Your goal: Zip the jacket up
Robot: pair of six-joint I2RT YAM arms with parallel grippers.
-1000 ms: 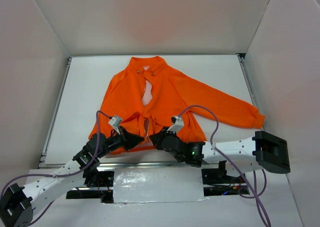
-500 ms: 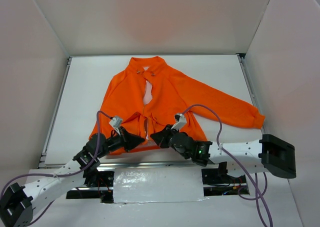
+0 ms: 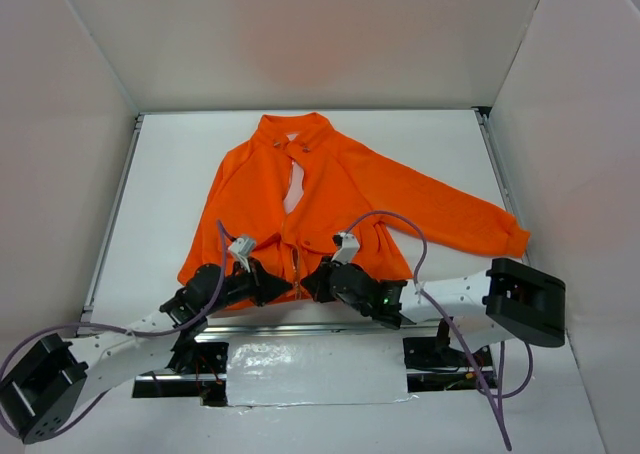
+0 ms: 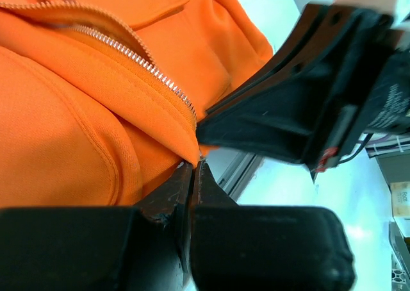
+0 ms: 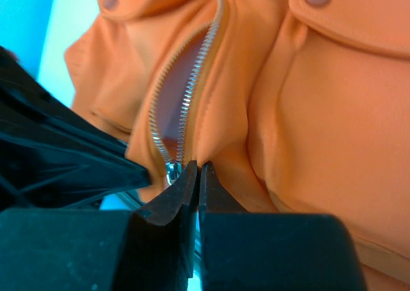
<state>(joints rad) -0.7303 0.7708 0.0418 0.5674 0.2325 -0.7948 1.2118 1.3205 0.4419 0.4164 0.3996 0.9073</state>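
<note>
Left gripper [image 4: 194,168] and right gripper [image 5: 196,173]: you've got both clamped on the jacket [image 3: 340,189] hem flanking the zipper [image 5: 187,102] base, I'd guess to line the halves up.

Left arm [image 3: 115,336], right arm [image 3: 452,296]: white links, black joint housings, purple cable [image 3: 385,213] looped along each. Jaws black, wedge-shaped, thin at tips.

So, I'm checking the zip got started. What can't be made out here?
Top view: the bottom hem of the jacket, covered by the left end effector and right end effector.
Right wrist view: the slider, blurred, partly behind the fingers; whether both sides of the zipper engage cannot be told.
Left wrist view: no slider visible; the right end effector blocks past the hem corner.
</note>
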